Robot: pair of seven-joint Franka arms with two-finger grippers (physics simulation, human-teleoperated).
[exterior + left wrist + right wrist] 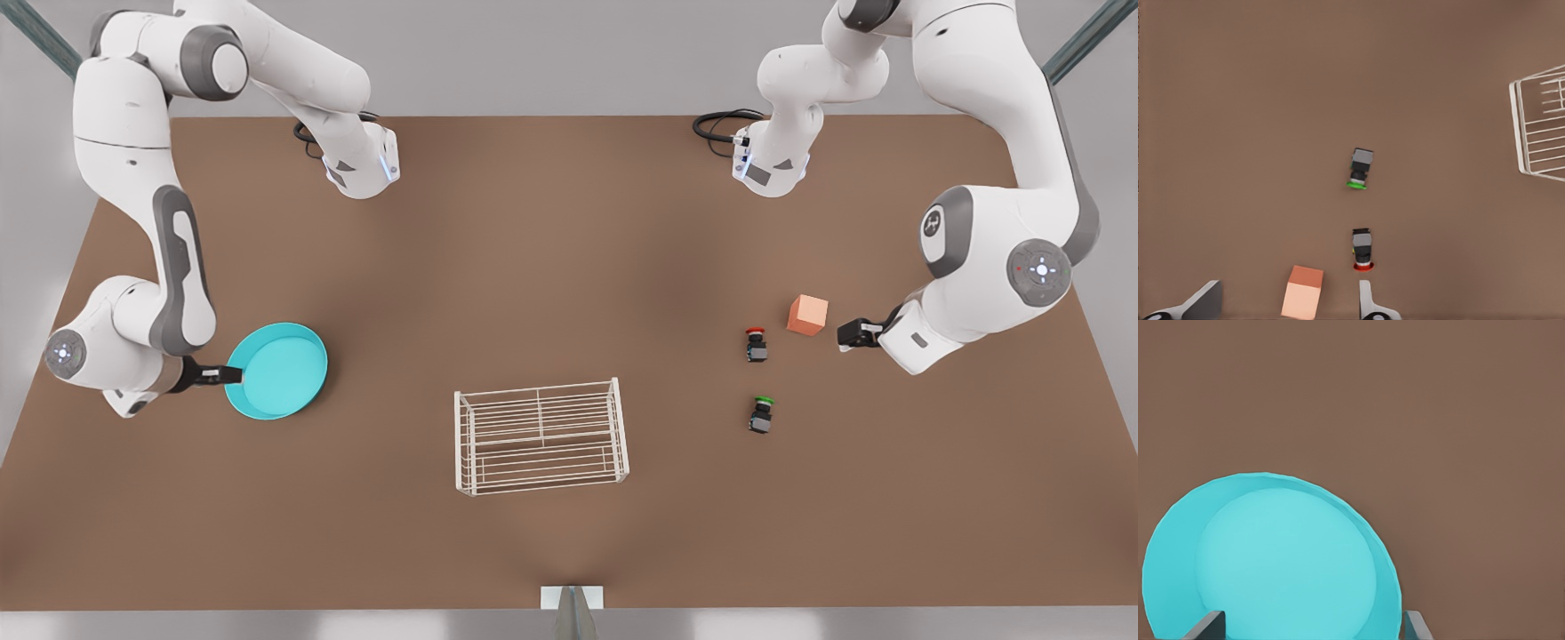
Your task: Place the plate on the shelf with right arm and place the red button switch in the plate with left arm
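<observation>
Brown tabletop point(569, 267) fills the front view, with grey surround beyond its edges and two white arms reaching in from the upper corners.

Progress: neither placement is done. The plate point(276, 371) sits at the lower left of the front view, well apart from the shelf point(540, 436), which stands at lower centre with nothing on its gridded top. The red button switch point(756, 344) lies on the tabletop at the right, just beside the orange cube point(807, 315) and above the green-capped switch point(760, 415).

Right hand point(212, 375): at the plate's left rim in the front view. In the right wrist view its fingers point(1205, 628) stand spread, one over the plate's inside, the other just outside its rim. Whether they already press on the rim I cannot tell; it reads as an open hand set for a grasp, nothing lifted.

Left hand point(852, 334): low at the right of the front view, just beyond the cube, the cube lying between it and the red switch. In the left wrist view its fingers point(1201, 303) are wide apart and hold nothing; the cube point(1303, 301) sits between them, the red switch point(1362, 249) just past one fingertip.

Outstanding, in my judgement: grasp and carry the plate to the shelf, then pick the red switch and set it in the plate.
</observation>
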